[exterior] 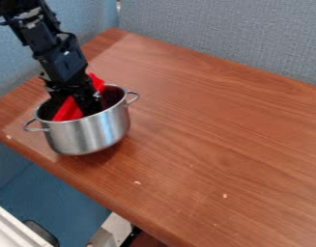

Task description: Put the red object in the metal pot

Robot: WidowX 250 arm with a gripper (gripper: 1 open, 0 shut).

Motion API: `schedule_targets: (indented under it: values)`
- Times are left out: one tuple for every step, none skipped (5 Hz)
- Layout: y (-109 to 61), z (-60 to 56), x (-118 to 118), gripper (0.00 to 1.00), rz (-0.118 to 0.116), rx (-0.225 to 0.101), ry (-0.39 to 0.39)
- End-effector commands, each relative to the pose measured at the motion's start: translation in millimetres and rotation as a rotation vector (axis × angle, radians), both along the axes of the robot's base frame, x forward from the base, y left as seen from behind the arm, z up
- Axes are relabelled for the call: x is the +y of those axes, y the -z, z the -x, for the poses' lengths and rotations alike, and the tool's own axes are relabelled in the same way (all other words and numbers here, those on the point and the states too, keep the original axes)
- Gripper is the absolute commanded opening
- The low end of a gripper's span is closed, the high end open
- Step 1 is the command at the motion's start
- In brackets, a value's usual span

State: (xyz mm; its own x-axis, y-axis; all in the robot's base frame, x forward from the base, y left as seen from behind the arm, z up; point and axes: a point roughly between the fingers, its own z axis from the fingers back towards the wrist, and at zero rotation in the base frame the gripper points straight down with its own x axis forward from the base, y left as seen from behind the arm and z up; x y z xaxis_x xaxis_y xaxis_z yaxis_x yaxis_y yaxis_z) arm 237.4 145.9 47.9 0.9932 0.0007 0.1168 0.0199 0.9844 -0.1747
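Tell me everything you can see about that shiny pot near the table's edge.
The metal pot is round, shiny steel with small loop handles on opposite sides. It sits tilted on the brown wooden table, close to the left front edge. Inside it, the red object leans at a slant, partly hidden by the rim. The black end effector reaches down into its mouth, shut on the red object; whether it touches the pot itself is unclear.

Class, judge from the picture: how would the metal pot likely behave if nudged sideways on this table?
The metal pot looks thin-walled, so probably light for its size. Its shiny steel on the smooth wooden table would likely slide rather than grip. It already appears tilted with the pincer and red object inside, suggesting it tips easily.
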Motion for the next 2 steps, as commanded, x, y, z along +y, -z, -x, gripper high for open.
schedule_targets:
  values:
    - [9.8, -2.5, -18, 0.00, 0.055, 0.085, -0.077]
    - [1.6, -13.3, -36, 0.00, 0.075, 0.110, -0.153]
